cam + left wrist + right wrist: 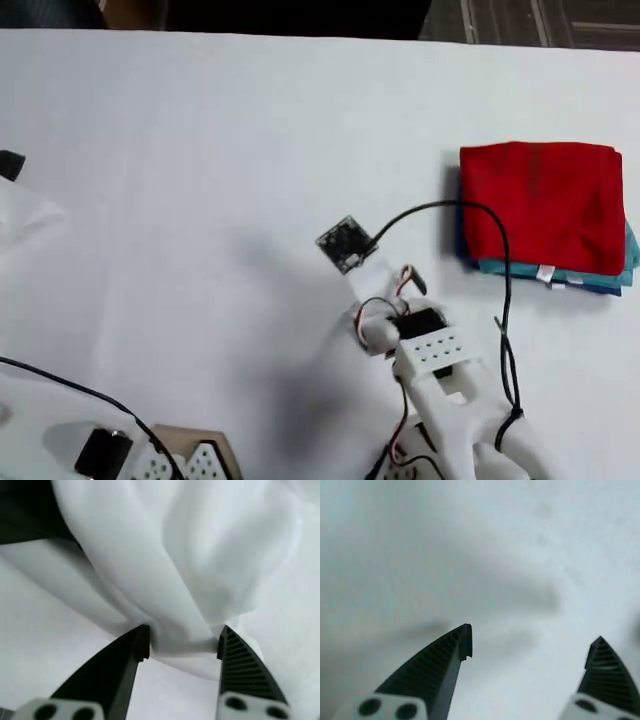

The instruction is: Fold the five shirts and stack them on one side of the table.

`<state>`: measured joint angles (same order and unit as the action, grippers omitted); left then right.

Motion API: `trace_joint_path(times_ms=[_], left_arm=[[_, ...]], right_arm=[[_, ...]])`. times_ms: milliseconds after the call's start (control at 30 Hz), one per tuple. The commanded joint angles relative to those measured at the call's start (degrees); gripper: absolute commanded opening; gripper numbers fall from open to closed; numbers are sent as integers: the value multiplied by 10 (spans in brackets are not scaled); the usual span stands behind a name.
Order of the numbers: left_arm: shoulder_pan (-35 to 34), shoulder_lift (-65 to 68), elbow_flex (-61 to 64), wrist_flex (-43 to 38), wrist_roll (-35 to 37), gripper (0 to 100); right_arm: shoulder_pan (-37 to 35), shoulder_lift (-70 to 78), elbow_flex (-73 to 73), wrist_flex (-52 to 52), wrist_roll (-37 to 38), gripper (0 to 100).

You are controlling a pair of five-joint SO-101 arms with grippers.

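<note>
The table [200, 150] is matt white and smooth; the red shirt [540, 205] at the right is soft matt cloth; the white shirt [200, 555] is thin, smooth cloth in soft folds; the left gripper [184, 640] and right gripper [532, 636] have matt black ribbed plastic fingers [440, 670].

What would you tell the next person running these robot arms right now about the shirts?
Left gripper: closed on a bunch of the white shirt.
Right gripper: open over the bare table, holding nothing.
Done: red shirt lies folded on top of blue shirts at the table's right side; the exact number there cannot be counted.
To do: fold the white shirt and lay it on the red shirt.
</note>
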<state>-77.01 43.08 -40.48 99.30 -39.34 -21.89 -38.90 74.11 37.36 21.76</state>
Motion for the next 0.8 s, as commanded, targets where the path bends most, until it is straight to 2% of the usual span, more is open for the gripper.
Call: trace_joint_path(times_ms=[0,67,100,167,200,233,300,467,767], left_arm=[[0,-22,-22,15,-9,245],[2,-18,-19,24,-9,232],[9,-19,-18,26,-7,194],[34,-23,-18,28,-4,40],[49,-24,-18,29,-1,8],[64,-25,-18,30,11,47],[94,-33,-21,30,43,16],[209,-112,9,31,69,24],[510,-363,103,30,69,24]], right_arm=[[27,0,-3,-5,0,355],[31,0,-3,-4,0,355],[30,0,-3,-4,0,355],[29,2,-3,-5,-3,355],[29,4,-3,-7,-3,355],[29,4,-3,-7,-3,355],[29,5,-3,-8,-2,355],[29,6,2,-27,1,355],[28,6,12,-48,1,355]])
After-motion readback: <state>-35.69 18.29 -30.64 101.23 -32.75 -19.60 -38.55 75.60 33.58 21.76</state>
